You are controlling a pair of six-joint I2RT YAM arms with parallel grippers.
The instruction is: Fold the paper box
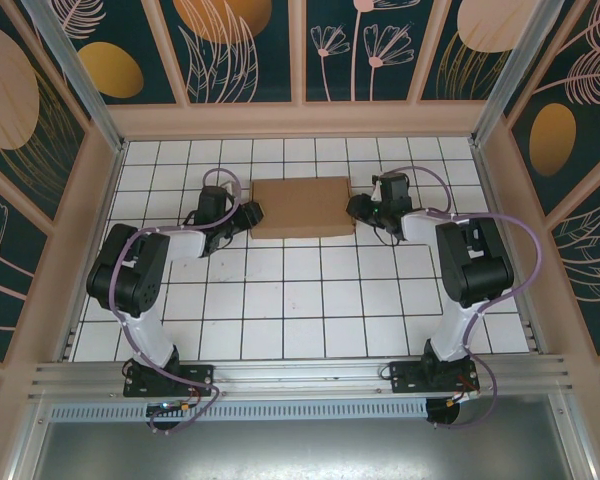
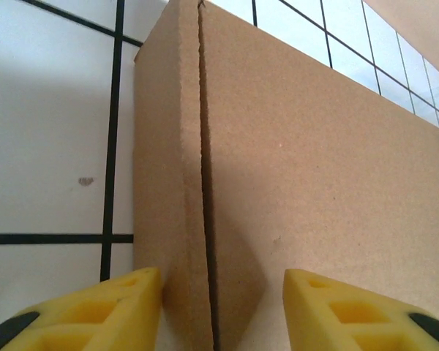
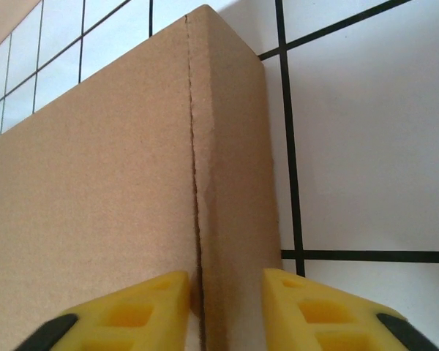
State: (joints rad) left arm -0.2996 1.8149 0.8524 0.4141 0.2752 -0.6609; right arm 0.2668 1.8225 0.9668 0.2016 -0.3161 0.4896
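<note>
While flanking box (image 1: 302,207) on tiles (image 1: 280,310) inside walls (image 1: 300,120), gaping left claw (image 2: 223,285) over an edge, holding right claw (image 3: 227,285) narrow, cannot tell if gripping.

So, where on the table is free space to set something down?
Free: the tiled table between the arms, nearer than the paper box, and the strip behind it. Crowded: the box's ends, at left tool and right tool.

Looking along the paper box (image 3: 95,205), reaching from lower left up to top centre. Straddling its narrow side wall and seam at bottom centre with the right gripper (image 3: 227,285), yellow fingertips (image 3: 154,307) apart; pinching or merely flanking, unclear. Showing white tiled table (image 3: 366,146) at right and upper left.
</note>
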